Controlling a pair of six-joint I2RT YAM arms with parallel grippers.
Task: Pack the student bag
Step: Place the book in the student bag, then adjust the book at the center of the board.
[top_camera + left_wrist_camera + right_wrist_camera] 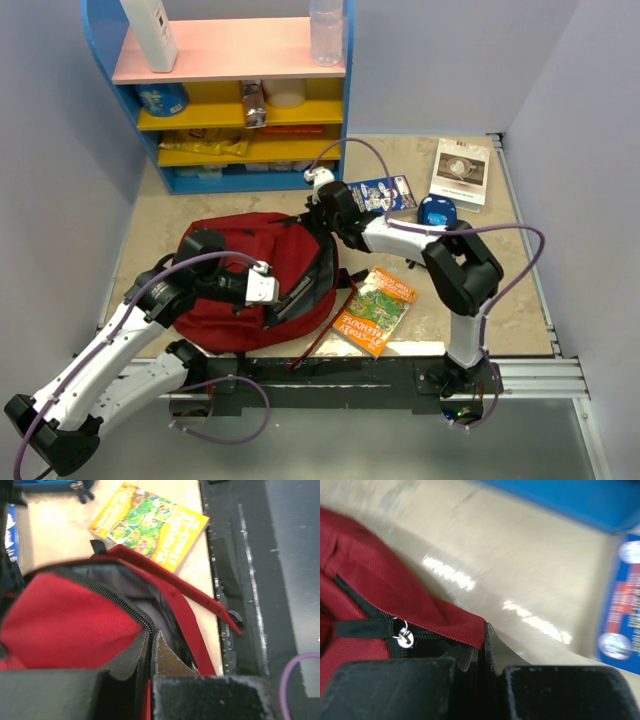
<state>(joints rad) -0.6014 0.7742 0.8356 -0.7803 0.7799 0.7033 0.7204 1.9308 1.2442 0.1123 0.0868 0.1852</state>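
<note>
Both the left hand (pixel 152 640) and right hand (pixel 482 632) pinch the big dark red fabric backpack (pixel 235 280) by its rim; opening step, next pull it wider.

I see pale grey walls (pixel 50 150) boxing in a beige marbled surface (pixel 500 290) under even light, with a blue shelf unit (pixel 240 50) of pink and yellow boards at the back.

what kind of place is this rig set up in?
Probably a lab test cell dressed as a child's study corner: plain grey walls boxing in a tabletop, a blue shelf unit with coloured shelves, and a red student bag beside a picture book.
</note>
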